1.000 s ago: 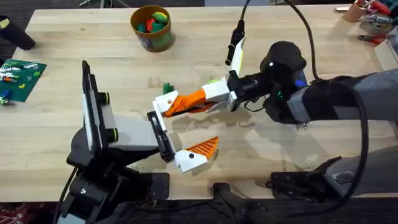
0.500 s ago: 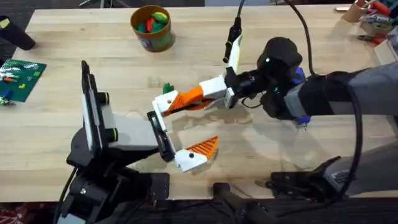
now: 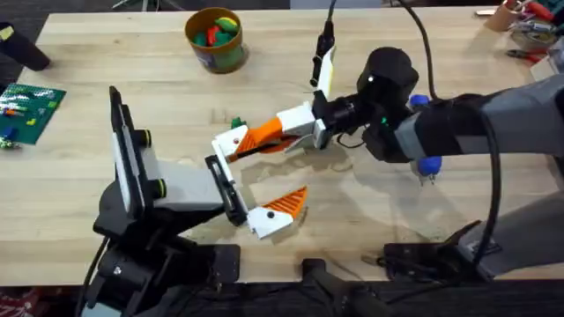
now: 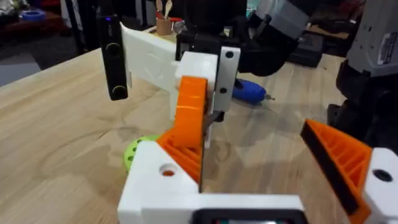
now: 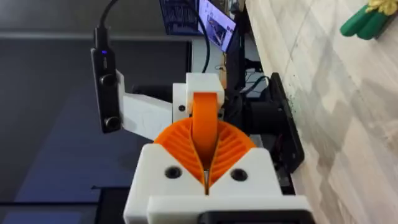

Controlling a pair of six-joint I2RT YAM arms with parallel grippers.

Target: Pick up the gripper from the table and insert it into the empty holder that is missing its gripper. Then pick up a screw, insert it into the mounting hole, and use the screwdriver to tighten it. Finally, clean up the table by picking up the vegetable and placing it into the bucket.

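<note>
My right gripper is shut on the orange ribbed gripper, holding it well above the table. The piece's far end meets the empty holder, the white bracket on my left arm's black rail. In the left wrist view the orange gripper stands in the holder. In the right wrist view the orange gripper sits between my orange pads. My left gripper stands open, its other bracket bearing an orange wedge. A green vegetable lies just beyond the holder. The bucket stands at the back.
A blue-handled screwdriver lies under my right arm. A green board sits at the left edge and clutter at the back right corner. The bucket holds red and green pieces.
My right gripper has carried the orange gripper slightly away from the bases and to the left. The left arm's holder shifted the same way with it.
</note>
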